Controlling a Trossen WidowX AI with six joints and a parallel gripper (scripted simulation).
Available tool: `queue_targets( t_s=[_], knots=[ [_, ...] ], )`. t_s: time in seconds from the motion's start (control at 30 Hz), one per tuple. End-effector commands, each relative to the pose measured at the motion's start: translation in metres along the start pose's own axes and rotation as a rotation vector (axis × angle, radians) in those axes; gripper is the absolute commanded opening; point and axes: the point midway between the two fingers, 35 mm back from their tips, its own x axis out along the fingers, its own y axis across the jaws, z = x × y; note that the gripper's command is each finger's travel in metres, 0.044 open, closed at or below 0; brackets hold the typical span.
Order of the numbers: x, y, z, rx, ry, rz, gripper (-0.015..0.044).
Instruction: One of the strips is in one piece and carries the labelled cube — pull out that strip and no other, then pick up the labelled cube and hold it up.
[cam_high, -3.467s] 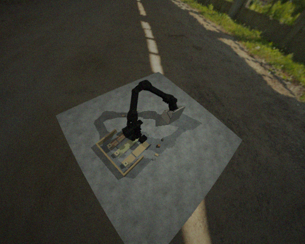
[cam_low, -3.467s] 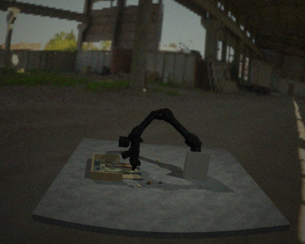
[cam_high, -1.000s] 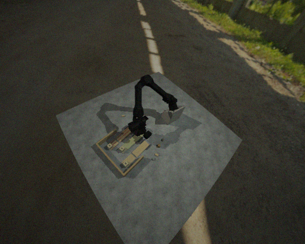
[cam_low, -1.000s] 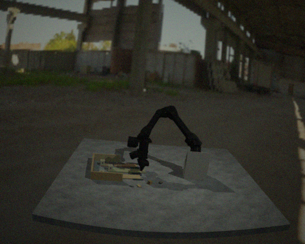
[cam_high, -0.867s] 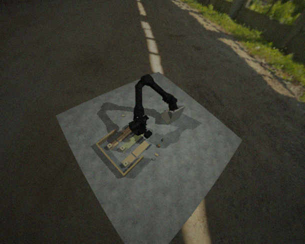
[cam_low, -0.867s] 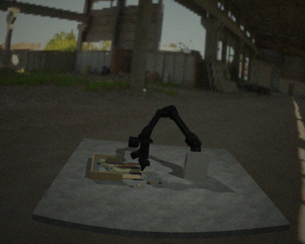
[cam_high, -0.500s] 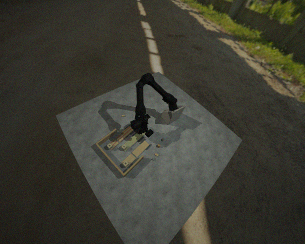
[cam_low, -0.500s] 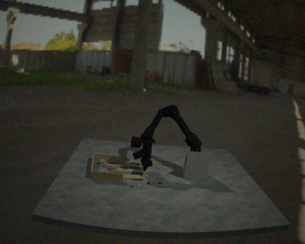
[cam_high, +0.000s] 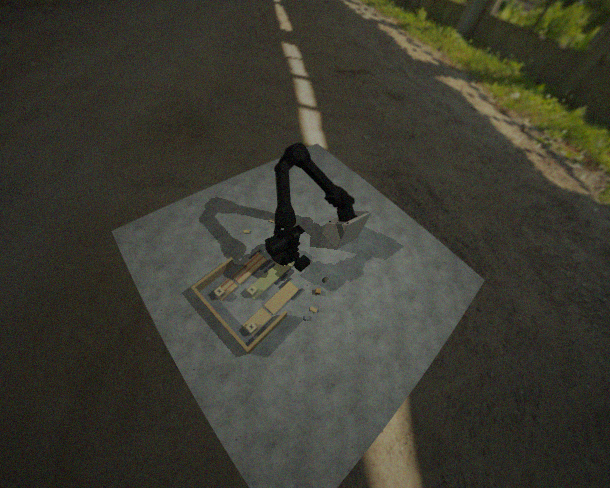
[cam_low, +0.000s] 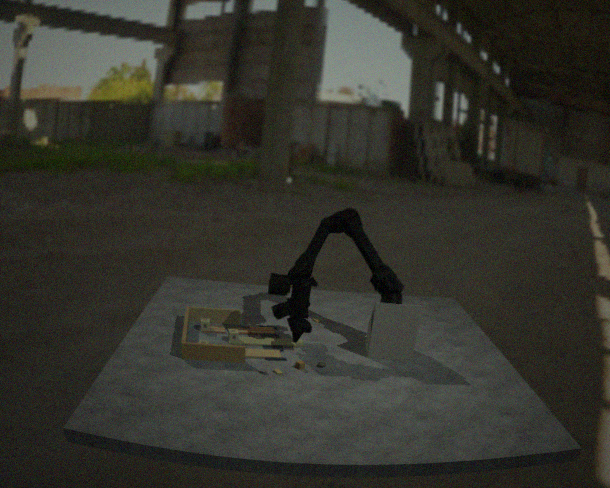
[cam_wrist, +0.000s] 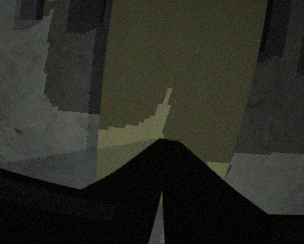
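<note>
Three strips lie side by side, each with a pale cube at its far end: a red-brown strip (cam_high: 250, 269) (cam_low: 262, 330) with a cube (cam_high: 219, 291) (cam_low: 205, 322), a yellow-green middle strip (cam_high: 266, 282) (cam_low: 259, 340) (cam_wrist: 180, 60) with a cube (cam_high: 251, 290) (cam_low: 232, 333), and a tan strip (cam_high: 282, 297) (cam_low: 262, 353) with a cube (cam_high: 250, 327). The tan strip shows a break midway; the red-brown one seems to as well. The cubes' marks are too small to read. My gripper (cam_low: 296, 339) (cam_wrist: 167, 150) is shut and empty, pointing down at the middle strip's near end. Contact cannot be told.
A low wooden wall (cam_high: 218, 318) (cam_low: 213, 352) surrounds the cube ends on three sides. Small scraps lie beyond the strips' near ends, including an orange block (cam_high: 317, 291) (cam_low: 299, 364) and a dark piece (cam_high: 324, 279) (cam_low: 321, 364). A grey panel (cam_low: 391, 330) stands by the arm's base.
</note>
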Motion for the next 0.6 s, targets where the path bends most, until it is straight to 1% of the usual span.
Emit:
queue_targets(
  t_s=[0.0,0.57],
  knots=[
    [0.004,0.001,-0.015,-0.014,0.024,0.000,0.0000],
    [0.004,0.001,-0.040,-0.015,0.025,0.000,0.0000]
  ],
)
